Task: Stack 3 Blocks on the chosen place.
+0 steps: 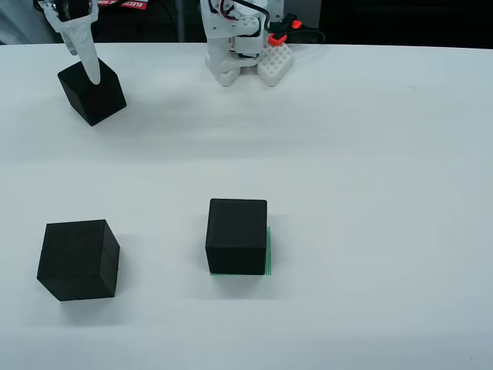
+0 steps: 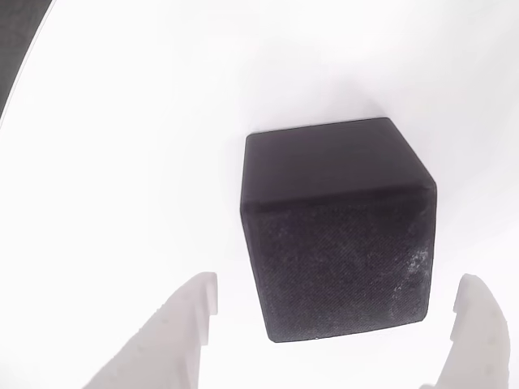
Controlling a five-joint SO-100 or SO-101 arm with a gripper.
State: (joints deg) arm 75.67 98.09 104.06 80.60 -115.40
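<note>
One matte black cube (image 1: 238, 235) already sits on the small green striped square patch (image 1: 268, 250) near the middle of the still view. Only a thin green edge peeks out on its right side and below it, so the block covers almost all of the patch. That looks like the bottom of the stack.

A second matte black cube (image 1: 78, 259) waits at the lower left of that view, turned a little so one corner points toward the camera.

The third matte black cube (image 1: 92, 91) is at the upper left, also turned at an angle. The white gripper (image 2: 336, 312) hangs right over it. In the gripper's own view the jaws are spread wide, one finger (image 2: 182, 320) on each side of the block and neither touching it. They are probably lined up this way to close on two flat sides.

The cubes have no long side. All rest flat on the white worktop (image 1: 370, 154).
</note>
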